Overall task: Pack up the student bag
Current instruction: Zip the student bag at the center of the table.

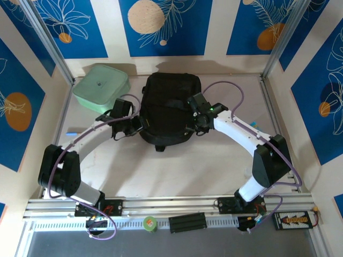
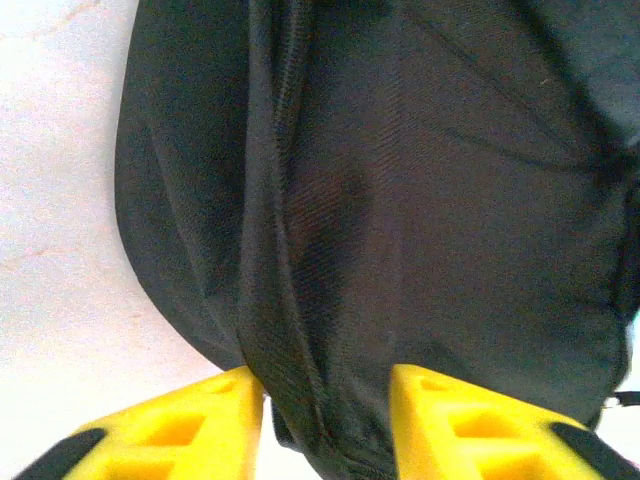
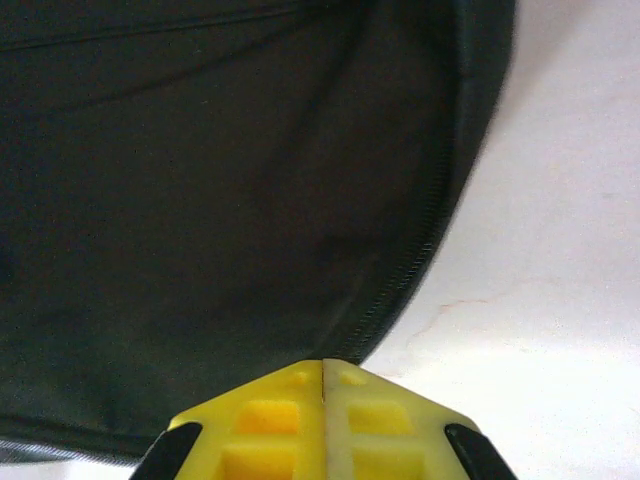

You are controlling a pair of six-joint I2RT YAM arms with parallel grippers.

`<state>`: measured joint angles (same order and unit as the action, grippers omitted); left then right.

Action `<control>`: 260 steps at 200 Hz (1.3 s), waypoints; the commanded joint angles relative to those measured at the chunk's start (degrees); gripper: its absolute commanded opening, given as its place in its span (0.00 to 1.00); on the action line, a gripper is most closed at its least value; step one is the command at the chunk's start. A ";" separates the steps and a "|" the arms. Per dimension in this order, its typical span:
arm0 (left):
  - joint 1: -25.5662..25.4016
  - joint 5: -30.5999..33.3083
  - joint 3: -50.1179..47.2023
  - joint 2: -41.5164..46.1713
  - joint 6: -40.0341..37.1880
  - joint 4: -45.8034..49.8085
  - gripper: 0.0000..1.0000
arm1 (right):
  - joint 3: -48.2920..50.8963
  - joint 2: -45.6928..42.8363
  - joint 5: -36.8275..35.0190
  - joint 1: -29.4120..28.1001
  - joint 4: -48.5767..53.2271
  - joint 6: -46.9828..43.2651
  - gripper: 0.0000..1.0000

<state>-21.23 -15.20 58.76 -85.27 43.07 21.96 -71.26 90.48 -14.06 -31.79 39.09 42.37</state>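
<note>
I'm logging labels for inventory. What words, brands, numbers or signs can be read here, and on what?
None can be read.
Mark on the lid of the mint-green box: too small to read.
Markings on the board at bottom right: too small.
Student bag: plain black fabric.

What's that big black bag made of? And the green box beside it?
The student bag looks like woven cloth, maybe nylon or polyester: matte black, with a fine weave, soft folds and a zipper line seen close up. The mint-green box looks like smooth hard plastic, with rounded corners and a slight sheen, but it's too far off to be sure.
</note>
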 commanded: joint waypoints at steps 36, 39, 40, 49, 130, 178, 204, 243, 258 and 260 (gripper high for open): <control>-6.95 -5.79 11.56 0.69 -31.47 6.44 0.55 | 3.47 -3.82 13.96 2.79 -8.22 -1.99 0.00; -7.45 -5.96 11.88 0.31 -32.73 6.68 0.56 | 3.63 -3.88 14.12 2.98 -8.37 -1.83 0.00; -7.45 -5.97 12.16 0.17 -33.20 6.73 0.56 | 3.65 -3.89 14.18 2.97 -8.44 -1.75 0.00; -8.16 -7.10 13.61 -1.45 -36.09 7.68 0.57 | 4.39 -4.20 14.98 3.79 -8.94 -1.04 0.00; -15.81 -12.43 20.90 -14.91 -61.21 9.39 0.59 | 11.01 -7.81 23.75 9.36 -14.95 3.65 0.00; -18.51 -12.23 23.91 -19.87 -67.98 12.67 0.54 | 12.05 -10.49 27.29 10.70 -16.13 4.30 0.00; -18.76 -10.49 24.03 -20.70 -68.19 11.91 0.37 | 13.14 -12.63 27.69 10.81 -17.28 5.05 0.00; -18.75 -6.55 23.33 -21.16 -67.42 9.46 0.26 | 14.26 -13.06 28.08 11.34 -17.88 6.04 0.00; -18.73 -4.72 23.24 -21.22 -67.66 9.16 0.17 | 14.65 -12.87 27.60 11.70 -17.97 6.34 0.00; -18.71 -4.59 23.17 -21.24 -67.67 9.03 0.16 | 14.70 -12.87 27.53 11.74 -17.84 6.44 0.00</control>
<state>-39.53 -23.33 81.28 -105.62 -23.03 32.01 -57.21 79.09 11.07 -20.80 22.94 47.48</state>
